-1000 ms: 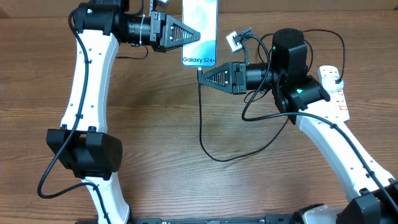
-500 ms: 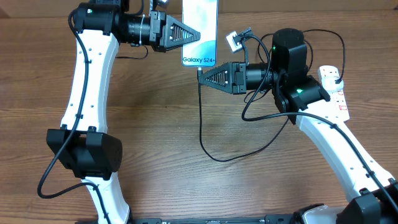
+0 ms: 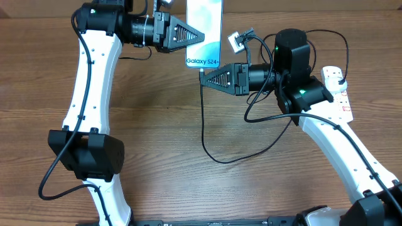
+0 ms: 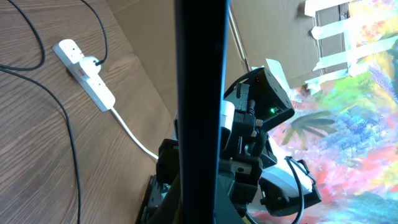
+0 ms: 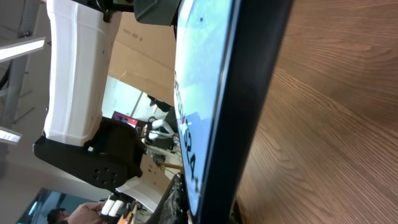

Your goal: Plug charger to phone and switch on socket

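The left gripper pinches the left edge of the slim rectangular phone with a light blue screen, at the far middle. The right gripper pinches the thin black charger at its tip, just at the phone's near end. The white oblong socket lies to the right.

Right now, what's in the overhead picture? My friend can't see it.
The left pincer grips a light blue rectangular smartphone; the right pincer holds a thin black cable at the phone's lower end. A white oblong power strip lies far right.
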You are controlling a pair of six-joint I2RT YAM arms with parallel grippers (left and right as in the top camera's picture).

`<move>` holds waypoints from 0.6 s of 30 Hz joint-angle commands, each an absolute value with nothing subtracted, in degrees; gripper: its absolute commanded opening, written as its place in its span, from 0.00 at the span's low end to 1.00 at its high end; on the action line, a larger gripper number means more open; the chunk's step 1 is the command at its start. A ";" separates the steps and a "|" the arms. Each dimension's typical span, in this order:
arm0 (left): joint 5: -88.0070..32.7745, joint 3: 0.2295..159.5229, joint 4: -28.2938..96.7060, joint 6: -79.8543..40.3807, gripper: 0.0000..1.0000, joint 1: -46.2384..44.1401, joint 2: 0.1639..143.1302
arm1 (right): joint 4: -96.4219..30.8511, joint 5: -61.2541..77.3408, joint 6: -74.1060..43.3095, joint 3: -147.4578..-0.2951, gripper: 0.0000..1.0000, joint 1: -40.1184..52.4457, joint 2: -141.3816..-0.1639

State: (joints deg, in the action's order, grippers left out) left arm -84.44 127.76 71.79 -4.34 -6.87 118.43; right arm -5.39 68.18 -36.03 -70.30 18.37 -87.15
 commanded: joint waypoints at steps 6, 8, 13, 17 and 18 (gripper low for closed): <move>-87.05 128.29 71.72 -3.18 0.04 -7.53 117.95 | -4.97 68.25 -36.23 -72.12 0.04 18.15 -85.60; -87.02 128.29 71.61 -3.18 0.04 -7.46 117.95 | -4.97 68.27 -36.23 -72.12 0.04 18.15 -85.60; -86.59 128.29 71.26 -3.20 0.04 -7.03 117.95 | -4.97 68.66 -36.23 -72.12 0.04 18.15 -85.60; -86.41 128.29 71.31 -3.22 0.04 -7.01 117.95 | -4.69 68.49 -36.23 -72.12 0.04 18.15 -85.60; -86.41 128.29 71.31 -3.22 0.04 -7.01 117.95 | -4.69 68.20 -36.23 -72.12 0.04 18.15 -85.60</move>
State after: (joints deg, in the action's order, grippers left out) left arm -84.40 127.76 71.53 -4.34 -7.09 118.43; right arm -5.15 68.49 -36.03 -70.30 18.37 -87.15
